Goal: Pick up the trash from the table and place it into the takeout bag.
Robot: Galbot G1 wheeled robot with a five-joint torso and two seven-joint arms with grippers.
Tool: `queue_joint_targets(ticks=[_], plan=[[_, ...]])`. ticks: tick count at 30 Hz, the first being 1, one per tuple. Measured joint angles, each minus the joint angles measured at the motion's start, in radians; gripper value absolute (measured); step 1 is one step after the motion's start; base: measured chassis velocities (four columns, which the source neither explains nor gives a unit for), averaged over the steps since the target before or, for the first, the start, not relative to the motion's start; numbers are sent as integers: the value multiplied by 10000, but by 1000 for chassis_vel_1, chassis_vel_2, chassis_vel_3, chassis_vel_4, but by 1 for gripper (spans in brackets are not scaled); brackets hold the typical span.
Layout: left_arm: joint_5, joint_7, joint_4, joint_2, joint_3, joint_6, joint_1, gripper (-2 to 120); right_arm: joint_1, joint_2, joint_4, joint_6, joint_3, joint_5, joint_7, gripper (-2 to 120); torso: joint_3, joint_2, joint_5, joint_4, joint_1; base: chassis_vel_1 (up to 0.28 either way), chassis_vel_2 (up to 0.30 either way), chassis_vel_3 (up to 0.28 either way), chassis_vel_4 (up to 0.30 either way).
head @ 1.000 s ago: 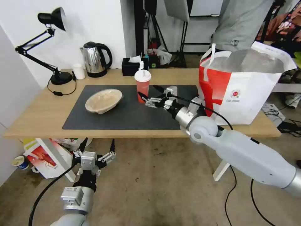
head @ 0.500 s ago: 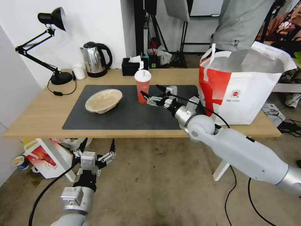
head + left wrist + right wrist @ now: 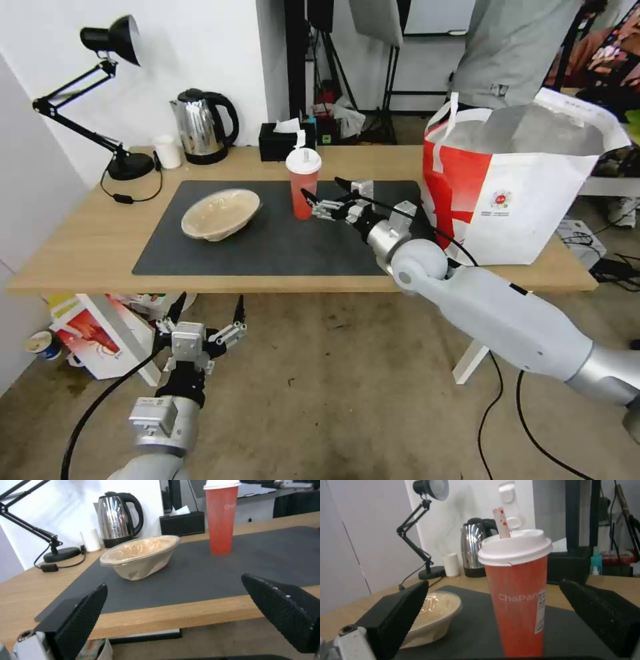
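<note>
A red translucent cup with a white lid and straw stands upright on the dark grey mat of the light-wood table. My right gripper is open just right of it; in the right wrist view the cup stands between and a little beyond the two black fingers. A shallow beige oval bowl sits on the mat's left part. The takeout bag, white with red panels, stands open at the table's right end. My left gripper hangs open below the table's front edge.
Along the back edge stand a black desk lamp, a small white cup, a steel kettle and a black tissue box. A red-and-white printed box lies on the floor under the table's left end.
My right gripper has moved slightly right and away from me. The left arm, bowl and bag have stayed put.
</note>
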State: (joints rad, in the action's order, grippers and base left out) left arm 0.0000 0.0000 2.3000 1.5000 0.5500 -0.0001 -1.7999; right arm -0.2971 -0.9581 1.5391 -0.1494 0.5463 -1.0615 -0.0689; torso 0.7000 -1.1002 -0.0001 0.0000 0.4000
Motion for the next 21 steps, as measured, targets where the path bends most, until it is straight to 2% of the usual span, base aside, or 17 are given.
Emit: queue_joint_targets(ticks=[15, 21], plan=[[0, 0, 0, 0, 0, 0, 0, 100, 580, -766, -1084, 0, 420, -10, 20, 100, 0, 1, 0, 0, 0, 0, 0, 0, 0], [0, 0, 1, 0, 0, 0, 0, 100, 703, -843, -1329, -2, 488, -21, 45, 100, 0, 2, 1, -1, 0, 0, 0, 0, 0]])
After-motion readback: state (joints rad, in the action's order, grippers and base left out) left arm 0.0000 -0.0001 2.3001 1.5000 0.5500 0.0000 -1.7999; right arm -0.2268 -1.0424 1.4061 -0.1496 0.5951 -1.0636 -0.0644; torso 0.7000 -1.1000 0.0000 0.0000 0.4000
